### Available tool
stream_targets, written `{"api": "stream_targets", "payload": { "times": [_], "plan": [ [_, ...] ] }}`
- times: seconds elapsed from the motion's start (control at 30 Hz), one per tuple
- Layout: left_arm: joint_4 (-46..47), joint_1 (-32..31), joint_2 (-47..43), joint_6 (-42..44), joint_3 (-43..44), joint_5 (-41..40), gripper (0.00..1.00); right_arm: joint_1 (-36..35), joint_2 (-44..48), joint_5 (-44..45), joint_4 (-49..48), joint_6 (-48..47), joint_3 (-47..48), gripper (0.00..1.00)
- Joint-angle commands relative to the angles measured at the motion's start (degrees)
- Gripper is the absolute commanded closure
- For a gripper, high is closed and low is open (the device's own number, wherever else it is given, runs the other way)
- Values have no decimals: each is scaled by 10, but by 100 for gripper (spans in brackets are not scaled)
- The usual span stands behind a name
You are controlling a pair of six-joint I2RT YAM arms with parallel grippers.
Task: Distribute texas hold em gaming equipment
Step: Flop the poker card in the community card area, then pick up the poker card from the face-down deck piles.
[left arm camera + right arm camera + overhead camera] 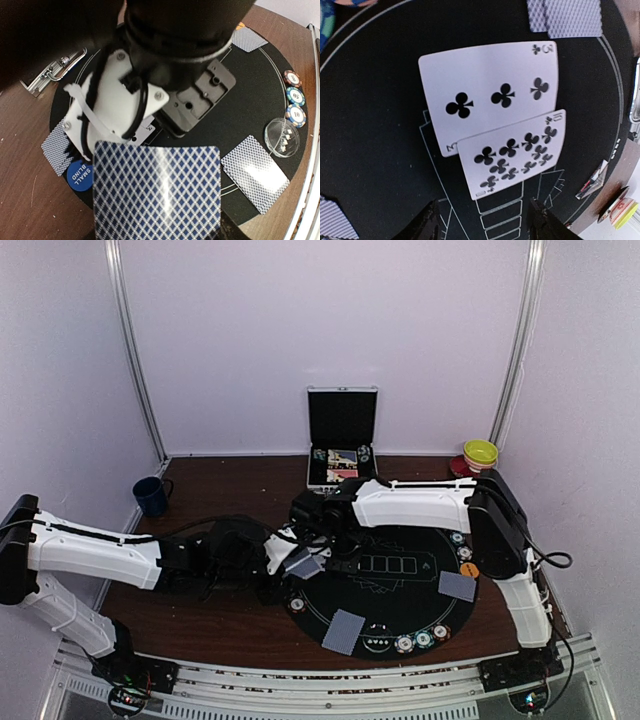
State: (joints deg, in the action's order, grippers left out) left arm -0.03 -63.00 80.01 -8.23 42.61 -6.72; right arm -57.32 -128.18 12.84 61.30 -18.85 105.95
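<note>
Blue-backed pack point(157, 192) is filling the near edge of the left wrist view, and the left claw point(292, 563) is gripping it. Its fingers are hiding under the pattern, and I cannot tell whether it is holding one card or several. Directly ahead of that pack the other arm's housing is blocking most of the view, so the two claws are working close together over the black mat point(400, 592).

The right claw point(484, 221) is standing with its jaws apart and nothing between them. Just beyond its fingertips, and beneath them, the three of clubs point(490, 97) and the ten of clubs point(515, 152) are lying face up on the mat. The ten is lying nearer the claw and overlapping the three's near long edge. Both long axes are running crosswise to the claw, the same way as the gap between its fingers, and tilting a little.

The printed boxes point(502, 220) are running in a row from between the fingers out toward the ten, and the two cards appear to be sitting askew of that row.

The right claw is hovering much the nearer to this pair, so any squaring up is probably falling to it. The next card is likely already waiting in the left claw.
</note>
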Motion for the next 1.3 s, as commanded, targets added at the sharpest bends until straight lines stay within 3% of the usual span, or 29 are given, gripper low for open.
{"api": "stream_targets", "payload": {
  "times": [0.0,0.17,0.3,0.43,0.6,0.77,1.0,1.27],
  "plan": [
    [28,2,-19,-3,8,-5,47,17,88,-1,-28,8,-28,37],
    [30,2,-20,-3,7,-2,47,56,134,-28,-70,25,-48,34],
    [30,2,-19,-3,7,0,47,92,171,-103,-106,45,-46,34],
    [31,2,-20,-3,6,1,47,126,216,-274,-152,59,-69,34],
    [33,2,-21,-2,6,4,47,142,265,-480,-260,69,-164,34],
    [37,0,-26,-1,2,6,47,143,244,-626,-286,86,-197,35],
    [40,1,-28,1,1,7,47,141,195,-713,-304,109,-198,34],
    [40,1,-24,2,2,10,47,122,173,-732,-327,136,-197,34]
  ]
}}
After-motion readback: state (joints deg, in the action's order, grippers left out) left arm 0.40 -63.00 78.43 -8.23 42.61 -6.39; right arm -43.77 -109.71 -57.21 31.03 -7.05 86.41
